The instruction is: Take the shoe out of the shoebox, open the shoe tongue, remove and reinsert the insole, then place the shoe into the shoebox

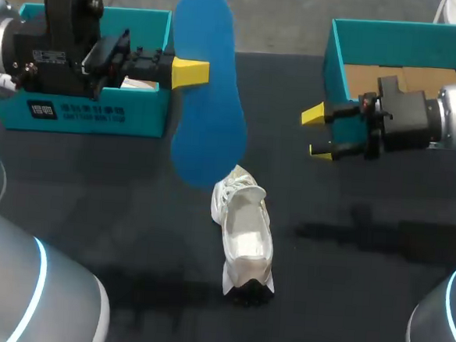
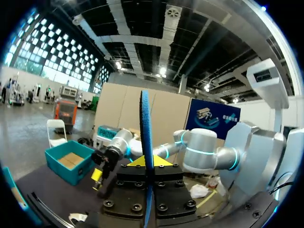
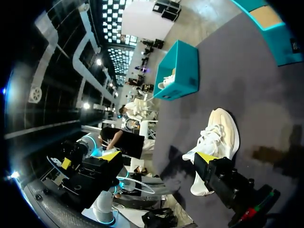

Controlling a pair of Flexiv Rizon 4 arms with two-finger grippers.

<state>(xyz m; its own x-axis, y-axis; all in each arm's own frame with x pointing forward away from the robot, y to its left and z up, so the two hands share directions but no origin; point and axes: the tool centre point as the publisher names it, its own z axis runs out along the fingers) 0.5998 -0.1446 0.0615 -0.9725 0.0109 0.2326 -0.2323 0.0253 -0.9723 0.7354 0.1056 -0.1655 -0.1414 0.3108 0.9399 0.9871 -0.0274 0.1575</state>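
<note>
- A blue insole (image 1: 208, 91), smooth, thin and foam-like with rounded ends, was held clear of the table and well above the shoe. It was seen edge-on in the left wrist view, with its long axis roughly upright.
- The left gripper (image 1: 192, 73) was stretched level from the left side, and its yellow-tipped fingers were clamped on the insole's two faces near mid-length.
- A white shoe (image 1: 244, 236) of soft fabric was found lying on the dark table (image 1: 375, 306) between the arms, its mouth pulled wide. Its long axis ran from the near edge to the far one. The toe appeared to be turned toward the boxes, though it was partly covered by the insole.
- The right gripper (image 1: 318, 133) was held level and turned toward the middle, its fingers spread wide with nothing between them.
- Two teal cardboard shoeboxes were set at the far edge, the left shoebox (image 1: 83, 112) behind the left arm and the right shoebox (image 1: 339, 65) beside the right gripper.
</note>
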